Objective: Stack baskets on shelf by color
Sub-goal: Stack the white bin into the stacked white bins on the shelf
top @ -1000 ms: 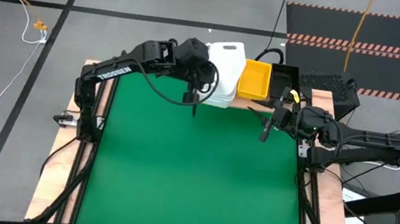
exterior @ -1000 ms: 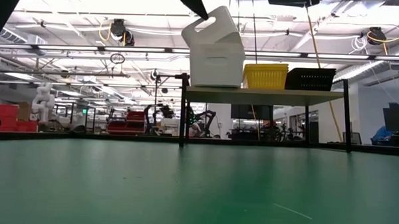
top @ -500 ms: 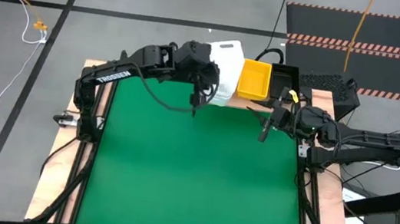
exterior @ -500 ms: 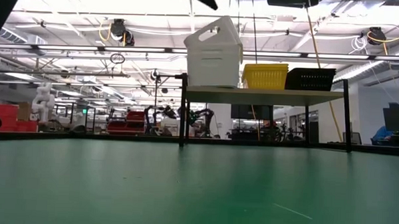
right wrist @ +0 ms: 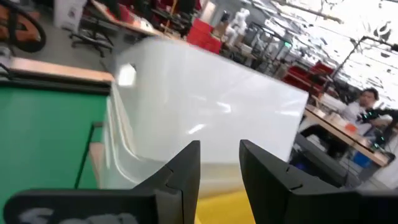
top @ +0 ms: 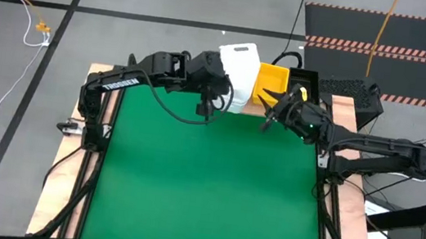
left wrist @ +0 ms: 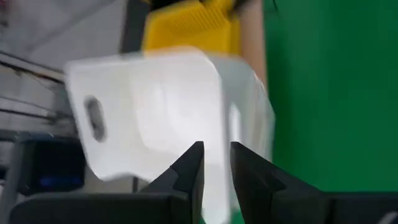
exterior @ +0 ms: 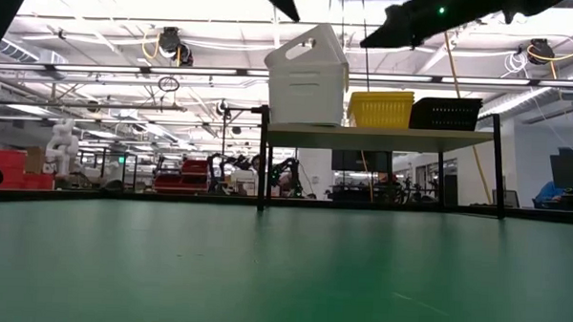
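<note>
Green table point(top: 203, 192) lies bare; both grippers hang beside the tilted top white plastic basket point(top: 239, 63), left gripper point(top: 202, 115) nearer, right gripper point(top: 269, 122) spread slightly, left nearly closed.

white "TROSSEN" lettering on the left arm point(top: 121, 83), no other readable text

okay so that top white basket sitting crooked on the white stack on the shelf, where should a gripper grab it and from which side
Judging from the low view, take the top white basket by its raised end wall with the handle slot, coming down from above. It sits tilted on the white stack, so that end stands highest and clear; the yellow basket crowds its other side on the shelf.
</note>
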Tool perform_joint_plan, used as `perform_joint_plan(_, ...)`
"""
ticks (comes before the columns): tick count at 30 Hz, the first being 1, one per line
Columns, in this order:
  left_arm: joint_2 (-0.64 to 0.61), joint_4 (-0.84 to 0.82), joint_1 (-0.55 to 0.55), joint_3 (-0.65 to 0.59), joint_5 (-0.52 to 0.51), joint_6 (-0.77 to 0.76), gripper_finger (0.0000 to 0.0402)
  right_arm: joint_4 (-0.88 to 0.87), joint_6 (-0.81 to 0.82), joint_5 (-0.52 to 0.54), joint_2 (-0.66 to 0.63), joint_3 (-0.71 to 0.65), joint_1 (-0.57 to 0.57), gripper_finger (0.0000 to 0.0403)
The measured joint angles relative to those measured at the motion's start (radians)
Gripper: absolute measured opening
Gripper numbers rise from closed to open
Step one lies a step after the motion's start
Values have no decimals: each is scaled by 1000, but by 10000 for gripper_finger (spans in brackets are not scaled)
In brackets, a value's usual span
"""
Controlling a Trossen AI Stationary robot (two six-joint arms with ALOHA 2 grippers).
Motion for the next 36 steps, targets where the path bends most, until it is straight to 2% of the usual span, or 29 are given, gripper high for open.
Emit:
perform_joint_plan(3, 1, -91, 4, 0, 3, -18, 81, 6, 12, 1, 7, -5, -20, 105)
perform_joint_plan(6, 10, -110, 10, 0, 3, -40, 81, 6, 20, -6, 8, -5, -25, 105)
perform_joint_plan(15, 27, -58, 46, -2, 11, -72, 83, 6, 40, -10, 8, -5, -25, 105)
perform_joint_plan(20, 41, -55, 47, -1, 108, -48, 83, 6, 37, -10, 8, -5, -25, 105)
perform_joint_plan(30, 51, -36, 54, -1, 109, -9, 83, 5, 14, -10, 8, -5, -25, 105)
perform_joint_plan(33, 51, -37, 65, -1, 108, -16, 71, 11, 13, -10, 8, -6, -25, 105)
perform_joint_plan(36, 51, -37, 69, -1, 108, -15, 37, 13, 11, -10, 8, -6, -25, 105)
